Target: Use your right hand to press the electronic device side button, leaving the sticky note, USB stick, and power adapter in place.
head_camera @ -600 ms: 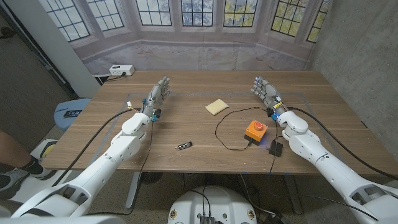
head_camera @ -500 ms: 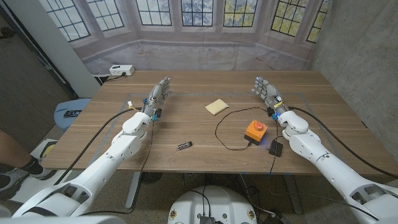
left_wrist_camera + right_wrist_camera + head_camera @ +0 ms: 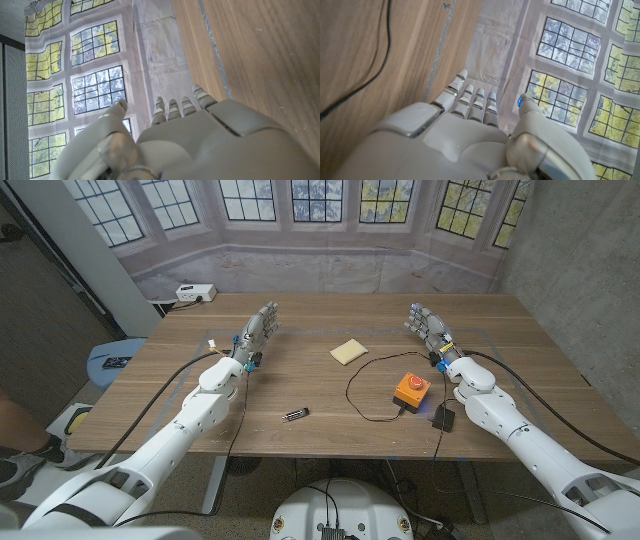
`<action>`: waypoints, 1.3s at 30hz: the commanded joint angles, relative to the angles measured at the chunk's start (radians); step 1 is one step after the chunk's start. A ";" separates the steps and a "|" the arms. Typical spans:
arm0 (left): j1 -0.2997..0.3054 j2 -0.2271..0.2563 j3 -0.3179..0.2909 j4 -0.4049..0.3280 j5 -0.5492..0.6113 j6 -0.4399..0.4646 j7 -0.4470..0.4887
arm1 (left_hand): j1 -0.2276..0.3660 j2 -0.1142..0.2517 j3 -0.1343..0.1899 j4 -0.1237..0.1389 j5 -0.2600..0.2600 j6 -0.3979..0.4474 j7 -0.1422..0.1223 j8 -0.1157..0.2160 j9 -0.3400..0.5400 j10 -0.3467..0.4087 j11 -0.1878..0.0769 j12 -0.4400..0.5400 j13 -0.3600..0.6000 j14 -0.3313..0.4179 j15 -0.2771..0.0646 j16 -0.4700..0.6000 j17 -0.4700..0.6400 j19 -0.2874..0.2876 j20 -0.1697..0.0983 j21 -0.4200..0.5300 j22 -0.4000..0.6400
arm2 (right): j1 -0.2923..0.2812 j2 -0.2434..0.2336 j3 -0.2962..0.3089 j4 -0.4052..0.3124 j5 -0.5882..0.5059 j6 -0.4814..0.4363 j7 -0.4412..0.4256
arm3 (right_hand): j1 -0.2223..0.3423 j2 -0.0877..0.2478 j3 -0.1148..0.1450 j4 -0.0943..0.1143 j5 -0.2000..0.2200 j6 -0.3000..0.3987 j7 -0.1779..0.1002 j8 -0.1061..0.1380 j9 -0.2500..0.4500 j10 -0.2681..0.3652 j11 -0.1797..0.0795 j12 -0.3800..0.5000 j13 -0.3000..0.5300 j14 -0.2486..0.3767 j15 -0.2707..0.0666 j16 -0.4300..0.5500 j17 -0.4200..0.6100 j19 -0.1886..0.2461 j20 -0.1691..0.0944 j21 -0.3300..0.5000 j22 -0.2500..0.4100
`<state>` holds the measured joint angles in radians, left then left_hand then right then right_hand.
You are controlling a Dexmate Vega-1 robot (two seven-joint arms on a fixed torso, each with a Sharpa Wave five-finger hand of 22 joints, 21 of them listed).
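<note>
**Right hand poised behind the orange device, press not yet begun**

The right hand (image 3: 426, 327) stood near the bench's far right edge, fingers straight and close together, holding nothing; the right wrist view showed the same, its fingers (image 3: 470, 97) extended side by side over bare wood. It was well apart from the electronic device (image 3: 411, 389), the orange box with a red button on top that sat nearer the bench's front edge, on the right half. A black cable (image 3: 357, 385) looped from the device toward the bench's middle, and the power adapter (image 3: 443, 419) lay just beside the device at the front edge. The sticky note (image 3: 348, 351) lay near the centre, and the USB stick (image 3: 294, 414) lay left of centre toward the front. The left hand (image 3: 255, 332) stood on the far left part, fingers straight and empty.

Judged from this, the reach was the step in hand. The hand would do best to draw back toward the front edge and come at the device's side with one fingertip, steadily, since the light box could slide into the adapter or drag its cable. Which side carried the button could not be told.
</note>
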<state>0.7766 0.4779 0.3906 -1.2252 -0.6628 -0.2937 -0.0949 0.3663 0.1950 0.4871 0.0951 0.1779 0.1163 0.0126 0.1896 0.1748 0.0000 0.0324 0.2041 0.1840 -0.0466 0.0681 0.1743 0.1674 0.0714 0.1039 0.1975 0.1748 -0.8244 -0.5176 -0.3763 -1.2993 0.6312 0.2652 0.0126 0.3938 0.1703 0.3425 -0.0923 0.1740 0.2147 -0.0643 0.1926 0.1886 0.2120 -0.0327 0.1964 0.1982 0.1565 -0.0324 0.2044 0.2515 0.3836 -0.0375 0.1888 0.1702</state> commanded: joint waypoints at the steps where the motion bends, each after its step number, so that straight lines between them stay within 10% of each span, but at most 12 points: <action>1: -0.012 0.003 0.004 0.016 0.005 0.006 -0.012 | 0.004 -0.014 0.011 -0.003 0.004 0.008 0.003 0.003 0.001 0.002 0.007 0.005 0.003 0.007 0.005 0.007 0.003 0.002 0.004 0.006 0.005 | 0.004 -0.009 -0.010 -0.022 -0.033 0.000 -0.022 | 0.014 -0.001 0.008 -0.004 0.005 0.006 0.006 0.003 0.003 0.000 0.010 0.004 0.004 0.002 0.010 0.008 0.002 0.007 0.005 0.007 0.002; 39: -0.014 -0.015 0.015 0.013 0.030 -0.005 0.024 | 0.012 -0.018 0.034 -0.018 0.001 0.013 -0.002 -0.002 0.002 0.008 0.003 0.005 0.003 0.012 0.007 0.006 0.002 0.006 0.001 0.006 0.005 | -0.123 -0.204 -0.046 -0.435 -0.393 -0.254 -0.294 | 0.042 -0.002 0.024 -0.026 0.010 0.032 0.017 0.009 0.002 0.013 0.018 0.008 0.005 0.015 0.024 0.016 -0.010 0.016 0.019 0.009 0.002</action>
<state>0.7591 0.4648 0.4025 -1.2065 -0.6358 -0.3026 -0.0804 0.3755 0.1858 0.5146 0.0785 0.1778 0.1190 0.0097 0.1896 0.1745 -0.0001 0.0323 0.2041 0.1837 -0.0411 0.0733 0.1742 0.1677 0.0714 0.1037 0.1975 0.1746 -0.9228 -0.6856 -0.4171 -1.6601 0.3123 0.0689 -0.2439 0.4215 0.1715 0.3617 -0.1116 0.1777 0.2360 -0.0498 0.1966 0.1883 0.2172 -0.0164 0.2001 0.1980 0.1649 -0.0120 0.2123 0.2414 0.3979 -0.0231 0.1926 0.1700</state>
